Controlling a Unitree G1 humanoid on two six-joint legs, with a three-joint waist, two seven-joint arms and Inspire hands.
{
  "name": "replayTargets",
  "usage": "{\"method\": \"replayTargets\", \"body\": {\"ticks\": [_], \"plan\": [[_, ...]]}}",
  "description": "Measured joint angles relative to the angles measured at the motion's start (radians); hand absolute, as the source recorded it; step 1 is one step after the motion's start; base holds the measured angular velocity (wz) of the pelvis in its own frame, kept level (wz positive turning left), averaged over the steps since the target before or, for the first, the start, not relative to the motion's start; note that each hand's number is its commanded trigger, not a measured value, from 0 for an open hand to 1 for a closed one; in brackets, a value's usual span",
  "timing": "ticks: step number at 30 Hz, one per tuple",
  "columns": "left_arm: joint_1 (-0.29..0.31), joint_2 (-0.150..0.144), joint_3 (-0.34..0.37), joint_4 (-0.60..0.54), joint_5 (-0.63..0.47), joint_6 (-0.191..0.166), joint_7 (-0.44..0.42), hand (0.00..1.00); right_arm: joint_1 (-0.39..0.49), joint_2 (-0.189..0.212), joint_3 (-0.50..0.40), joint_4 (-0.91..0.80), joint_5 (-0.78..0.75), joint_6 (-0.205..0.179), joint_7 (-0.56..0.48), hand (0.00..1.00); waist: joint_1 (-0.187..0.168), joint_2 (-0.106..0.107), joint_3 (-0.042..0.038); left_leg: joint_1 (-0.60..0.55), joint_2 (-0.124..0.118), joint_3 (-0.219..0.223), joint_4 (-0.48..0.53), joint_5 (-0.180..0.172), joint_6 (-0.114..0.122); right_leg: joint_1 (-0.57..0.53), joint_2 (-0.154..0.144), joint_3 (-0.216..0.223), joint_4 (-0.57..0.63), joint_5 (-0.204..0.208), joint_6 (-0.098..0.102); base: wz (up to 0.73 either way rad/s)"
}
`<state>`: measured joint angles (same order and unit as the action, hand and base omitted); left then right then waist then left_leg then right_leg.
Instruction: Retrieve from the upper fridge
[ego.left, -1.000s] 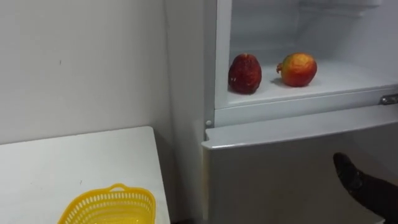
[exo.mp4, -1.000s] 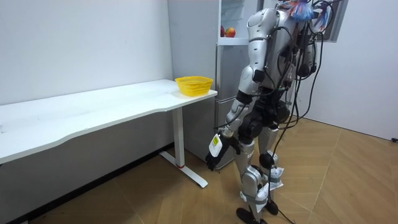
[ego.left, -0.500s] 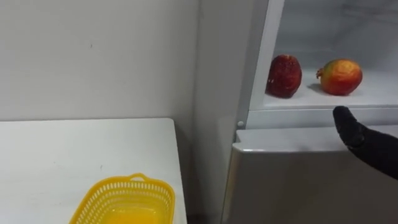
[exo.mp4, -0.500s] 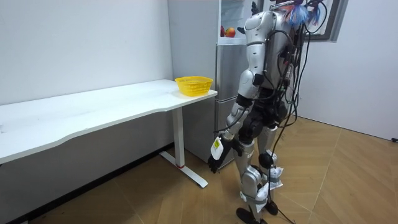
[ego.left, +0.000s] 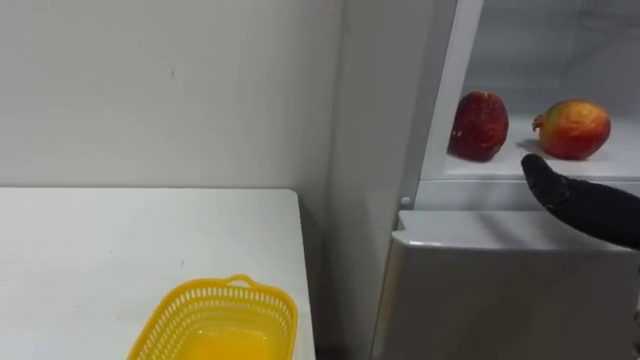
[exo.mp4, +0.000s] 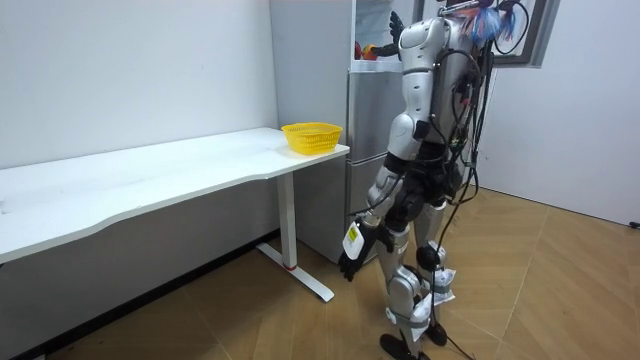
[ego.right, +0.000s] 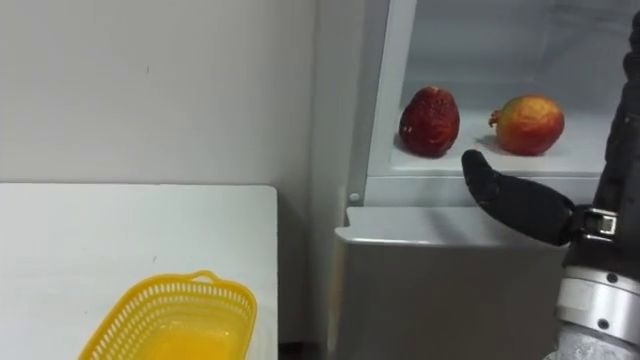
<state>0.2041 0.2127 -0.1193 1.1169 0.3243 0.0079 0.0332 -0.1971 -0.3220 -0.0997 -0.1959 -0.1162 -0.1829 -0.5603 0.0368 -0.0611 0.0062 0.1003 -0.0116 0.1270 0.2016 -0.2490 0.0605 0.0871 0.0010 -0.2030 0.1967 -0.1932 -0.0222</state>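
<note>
The upper fridge compartment stands open. On its white shelf (ego.left: 615, 166) sit a dark red fruit (ego.left: 479, 126) and, to its right, an orange-red fruit (ego.left: 573, 129). My right hand (ego.left: 570, 195), black, comes in from the right with straight fingers. It hovers at the shelf's front edge, just below and between the two fruits, touching neither. The right eye view gives the same hand (ego.right: 515, 205) under the orange-red fruit (ego.right: 527, 124). My left hand (exo.mp4: 352, 262) hangs low beside my thigh in the room view.
A yellow plastic basket (ego.left: 235, 288) stands at the near right end of the white table (ego.left: 100, 250), left of the fridge. The shut lower fridge door (ego.left: 500, 290) is right before me. I stand facing the fridge beside the table's end.
My right hand has risen from in front of the lower door to the shelf's edge. The camera has turned, so fridge and basket sit further right.
</note>
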Motion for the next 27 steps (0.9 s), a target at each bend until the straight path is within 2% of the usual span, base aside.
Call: {"method": "replayTargets", "body": {"ticks": [4,7,14,18,20,23,25,27], "plan": [[0.011,-0.001,0.002,-0.018,0.004,0.001,-0.011,0.0,-0.062,0.0,0.01,0.033,0.032,0.003,0.017,0.0,0.002,-0.006,0.003,-0.007,-0.001,-0.011,0.003,0.0,0.0,-0.001,-0.001,-0.007,-0.002,0.001,-0.001,0.08],[0.017,-0.001,0.022,-0.037,0.019,0.003,-0.024,0.0,-0.093,0.0,0.01,0.033,0.039,0.003,0.02,0.0,0.004,-0.01,0.0001,-0.011,-0.001,-0.024,0.001,0.0,-0.001,0.003,0.0,-0.02,-0.006,0.001,-0.002,0.15],[0.016,-0.002,0.028,-0.036,0.033,0.012,-0.044,0.0,-0.108,-0.001,0.018,0.045,0.045,0.006,0.054,0.0,0.025,-0.011,-0.0016,-0.003,0.0,-0.025,0.003,0.001,-0.003,0.013,-0.001,-0.019,-0.009,0.003,-0.004,0.0],[0.013,-0.002,0.028,-0.034,0.04,0.039,-0.045,0.0,-0.141,-0.001,0.038,0.099,0.044,0.034,0.076,0.0,0.024,-0.006,-0.0002,-0.003,-0.001,-0.03,0.005,0.002,-0.003,0.015,-0.001,-0.019,-0.01,0.003,-0.004,0.01],[0.004,-0.001,0.034,-0.034,0.04,0.052,-0.047,0.0,-0.152,-0.004,0.039,0.131,0.053,0.034,0.092,0.0,0.023,-0.004,-0.0001,-0.005,-0.001,-0.034,0.005,0.001,-0.003,0.015,0.0,-0.021,-0.01,0.003,-0.004,0.05],[-0.002,0.0,0.042,-0.035,0.041,0.063,-0.052,0.0,-0.16,-0.008,0.04,0.161,0.061,0.073,0.122,0.0,0.025,-0.003,-0.002,-0.008,-0.001,-0.042,0.006,0.002,-0.004,0.013,-0.001,-0.025,-0.01,0.003,-0.004,0.06],[-0.003,0.0,0.048,-0.036,0.041,0.07,-0.058,0.0,-0.16,-0.01,0.04,0.167,0.071,0.077,0.129,0.0,0.025,-0.002,-0.0028,-0.012,-0.001,-0.047,0.008,0.003,-0.005,0.011,-0.004,-0.028,-0.01,0.003,-0.004,0.06],[-0.006,0.0,0.059,-0.036,0.041,0.075,-0.06,0.0,-0.164,-0.032,0.048,0.185,0.072,0.079,0.129,0.0,0.026,-0.003,-0.0046,-0.019,-0.001,-0.048,0.013,0.003,-0.006,0.008,-0.005,-0.029,-0.01,0.003,-0.004,0.02]]}}
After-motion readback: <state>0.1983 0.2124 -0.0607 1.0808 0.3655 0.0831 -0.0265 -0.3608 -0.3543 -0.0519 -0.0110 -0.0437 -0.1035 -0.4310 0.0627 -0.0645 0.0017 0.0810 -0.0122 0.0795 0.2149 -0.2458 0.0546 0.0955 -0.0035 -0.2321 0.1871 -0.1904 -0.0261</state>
